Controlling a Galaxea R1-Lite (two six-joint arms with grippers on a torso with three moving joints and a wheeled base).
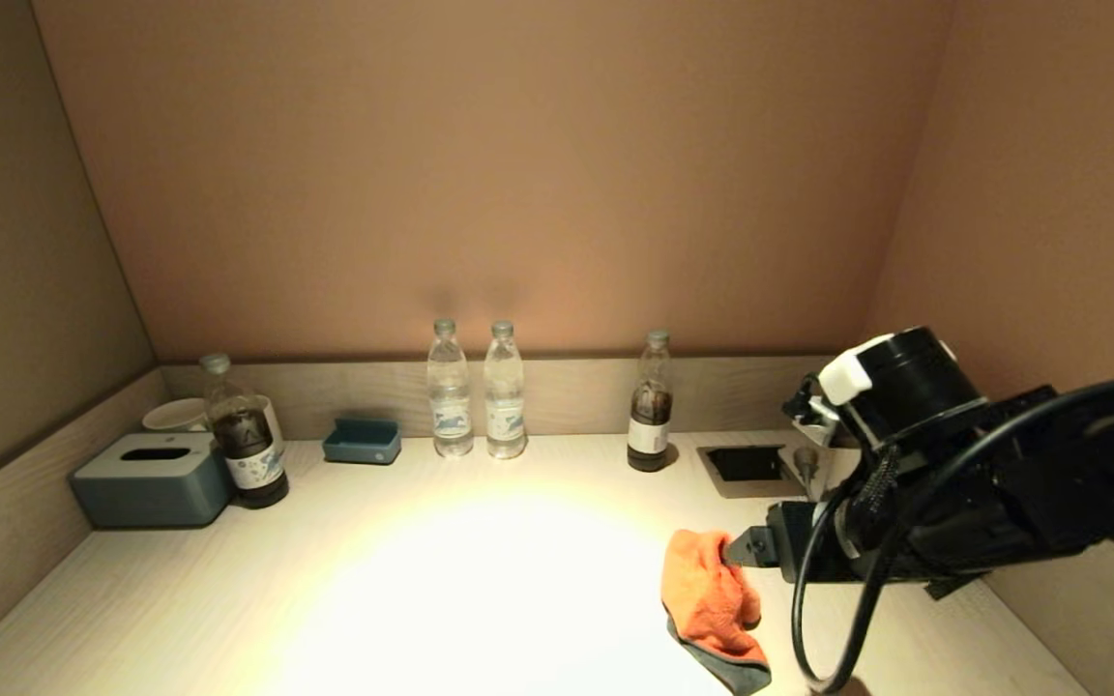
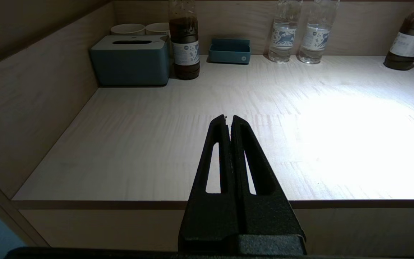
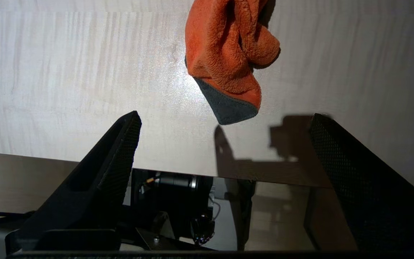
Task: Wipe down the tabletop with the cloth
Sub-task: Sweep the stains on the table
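The orange cloth lies crumpled on the pale tabletop near the front right, its dark edge toward the front. My right gripper hovers just to the right of it, open, with nothing between its fingers. In the right wrist view the cloth lies just beyond the wide-spread right gripper, above the table's front edge. In its own wrist view my left gripper is shut and empty, parked over the front left part of the tabletop; the head view does not show it.
Along the back rim stand a grey-blue tissue box, a dark-liquid bottle, a small blue tray, two water bottles, another dark bottle and a recessed socket. Cups sit behind the box.
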